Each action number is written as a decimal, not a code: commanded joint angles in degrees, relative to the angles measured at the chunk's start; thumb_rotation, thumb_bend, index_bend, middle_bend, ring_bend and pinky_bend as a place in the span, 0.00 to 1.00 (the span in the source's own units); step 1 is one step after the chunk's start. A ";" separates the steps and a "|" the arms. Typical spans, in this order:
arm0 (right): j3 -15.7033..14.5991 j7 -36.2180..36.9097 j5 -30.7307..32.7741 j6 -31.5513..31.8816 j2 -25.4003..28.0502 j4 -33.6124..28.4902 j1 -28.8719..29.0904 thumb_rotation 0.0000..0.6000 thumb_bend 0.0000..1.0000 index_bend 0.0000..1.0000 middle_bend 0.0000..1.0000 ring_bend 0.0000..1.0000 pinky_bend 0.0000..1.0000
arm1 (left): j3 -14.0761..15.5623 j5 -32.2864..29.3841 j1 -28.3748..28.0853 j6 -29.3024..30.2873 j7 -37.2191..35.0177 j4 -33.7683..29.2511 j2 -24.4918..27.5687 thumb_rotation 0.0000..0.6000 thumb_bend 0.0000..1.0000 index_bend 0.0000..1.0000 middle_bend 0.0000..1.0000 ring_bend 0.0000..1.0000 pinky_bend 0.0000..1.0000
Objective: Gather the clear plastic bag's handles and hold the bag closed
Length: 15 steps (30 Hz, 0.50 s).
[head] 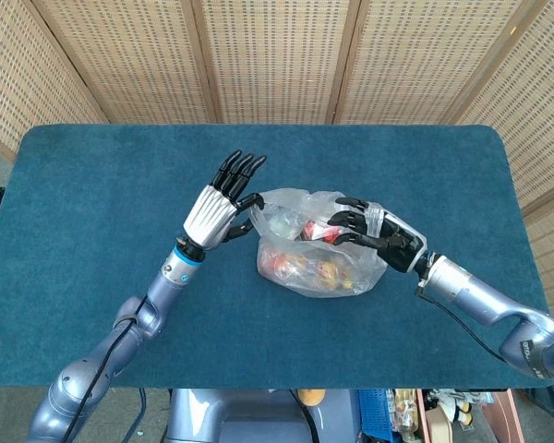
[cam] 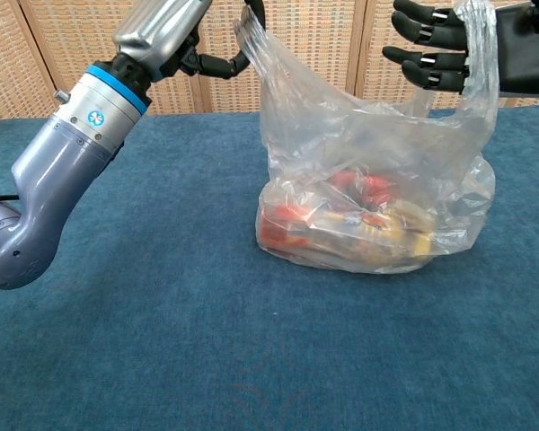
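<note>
A clear plastic bag (head: 316,254) (cam: 368,197) with red and yellow packets inside stands on the blue table (head: 102,212). My left hand (head: 220,205) (cam: 175,27) is raised at the bag's left side and pinches the left handle (cam: 251,31) with its thumb, the other fingers stretched upward. My right hand (head: 383,238) (cam: 467,54) holds the right handle (cam: 481,45) up at the bag's right side. Both handles are pulled upward and apart, so the bag's mouth stands wide.
Wicker screen panels (head: 277,55) stand behind the table. The table's far edge (head: 258,126) runs along them. Blue cloth (cam: 162,359) spreads around the bag on all sides.
</note>
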 commanded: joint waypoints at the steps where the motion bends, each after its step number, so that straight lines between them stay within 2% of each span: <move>1: 0.01 -0.13 0.09 -0.10 0.01 -0.07 0.00 1.00 0.00 0.23 0.38 0.24 0.37 | -1.04 -1.08 -0.50 1.18 -1.35 -0.54 0.26 1.00 0.50 0.69 0.00 0.00 0.00; 7: 0.12 -0.51 0.09 -0.06 0.19 -0.53 0.05 1.00 0.00 0.23 0.38 0.24 0.37 | -2.09 -2.10 -0.87 3.56 -3.82 -1.82 0.64 1.00 0.50 0.68 0.00 0.00 0.00; 15: 0.22 -1.22 0.24 -0.41 0.63 -1.32 0.21 1.00 0.00 0.23 0.38 0.24 0.37 | -3.38 -3.69 -1.08 3.87 -5.80 -3.32 0.53 1.00 0.49 0.59 0.00 0.00 0.00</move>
